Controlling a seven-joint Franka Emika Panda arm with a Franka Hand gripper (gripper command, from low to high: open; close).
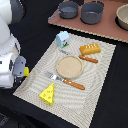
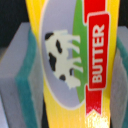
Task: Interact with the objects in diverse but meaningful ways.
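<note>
**Mia:** Wrist view is full of a yellow butter box [image 2: 75,65]. It has a cow on it and the word BUTTER in white on red. Where is the hand?

**Sam:** The hand [image 2: 70,75] is around the box. A grey pad with a green edge [image 2: 22,75] sits tight on one side of it, and another grey pad on the other side. The fingers are closed on the box, with only the box between them.

**Mia:** Can you see it in the exterior view?

**Sam:** Just a bit. The white arm [image 1: 7,45] is off the woven mat [image 1: 95,100], past the mat's edge on the exterior view's left. A small yellow piece [image 1: 25,71] peeks out by the hand there.

**Mia:** What is on the mat?

**Sam:** A round plate [image 1: 69,66] is in the middle. The cheese wedge [image 1: 48,94] is on the near corner. The milk carton [image 1: 62,38] and the bread loaf [image 1: 90,48] are on the far side of the plate. A fork [image 1: 65,80] lies just beside the plate.

**Mia:** And past the mat?

**Sam:** Dark pots [image 1: 80,10] sit on a brown board on the worktop.
</note>
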